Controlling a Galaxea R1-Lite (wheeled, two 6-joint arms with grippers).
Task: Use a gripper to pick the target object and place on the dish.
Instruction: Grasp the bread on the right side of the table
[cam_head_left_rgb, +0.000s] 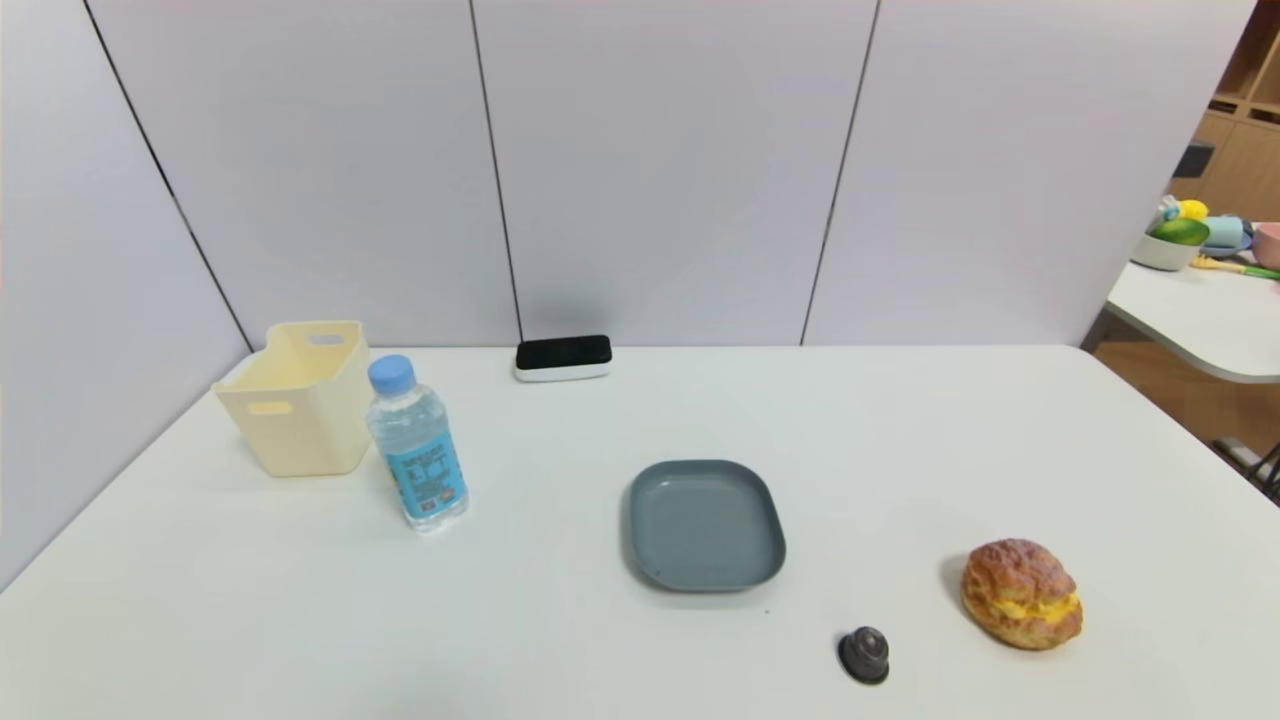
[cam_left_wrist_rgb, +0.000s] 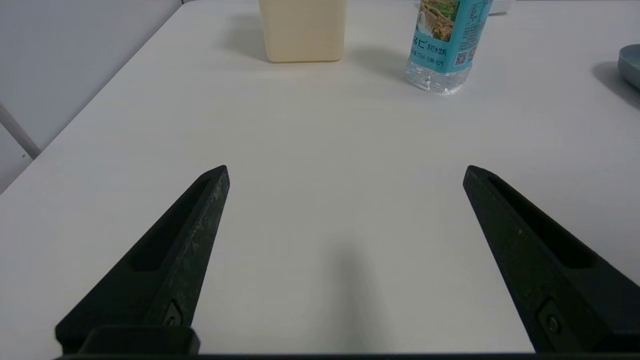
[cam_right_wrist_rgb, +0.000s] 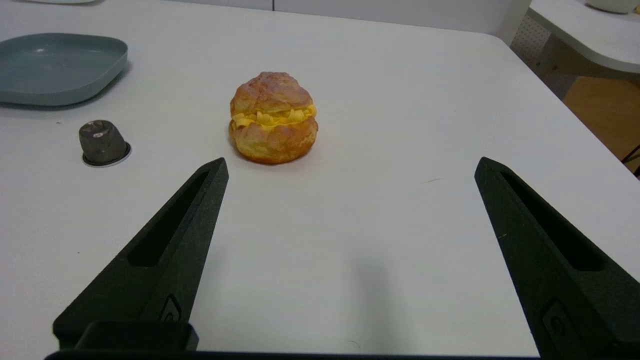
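The golden-brown cream puff bun with yellow filling lies on the white table at the front right. The blue-grey dish sits empty near the table's middle, left of the bun. Neither gripper shows in the head view. In the right wrist view my right gripper stands open above bare table, short of the bun, which sits just beyond one fingertip; the dish lies farther off. My left gripper is open over bare table with nothing between its fingers.
A small dark knob-like object sits between dish and bun. A pale yellow handled bin and a water bottle stand at the back left. A black and white device lies by the wall. Another table stands beyond the right edge.
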